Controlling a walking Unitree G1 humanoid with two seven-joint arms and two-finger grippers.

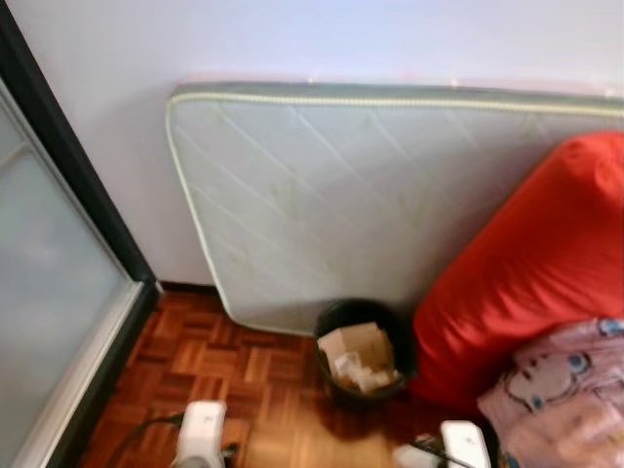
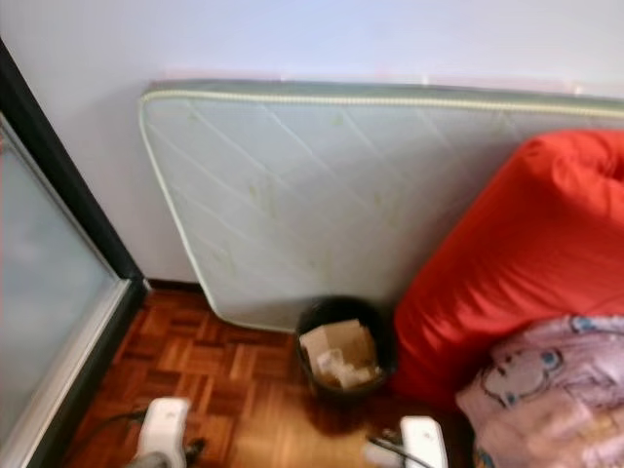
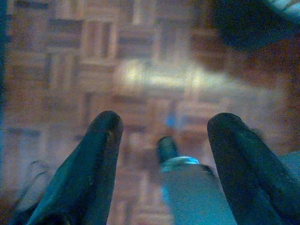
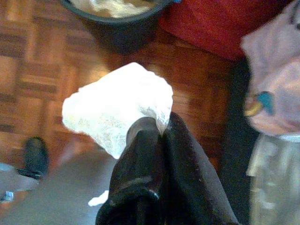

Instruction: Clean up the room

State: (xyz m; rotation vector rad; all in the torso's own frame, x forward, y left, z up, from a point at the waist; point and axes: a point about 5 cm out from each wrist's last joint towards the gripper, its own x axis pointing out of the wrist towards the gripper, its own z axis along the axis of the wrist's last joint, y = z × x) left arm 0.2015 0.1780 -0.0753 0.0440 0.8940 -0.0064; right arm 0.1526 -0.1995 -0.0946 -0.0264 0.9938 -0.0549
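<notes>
right claw [image 4: 161, 129] | clamped on white tissue [image 4: 117, 108] (crumpled) | near black bin [image 4: 117, 23]

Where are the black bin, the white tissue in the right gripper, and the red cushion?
black bin [image 1: 400, 336]: left eye view, on its right rim.
white tissue [image 4: 117, 110]: right wrist view, middle of the crumpled wad.
red cushion [image 1: 531, 263]: left eye view, its broad front face.

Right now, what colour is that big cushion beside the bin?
Bright red. The cushion sits just right of the black bin, clearest in the left eye view.
</notes>
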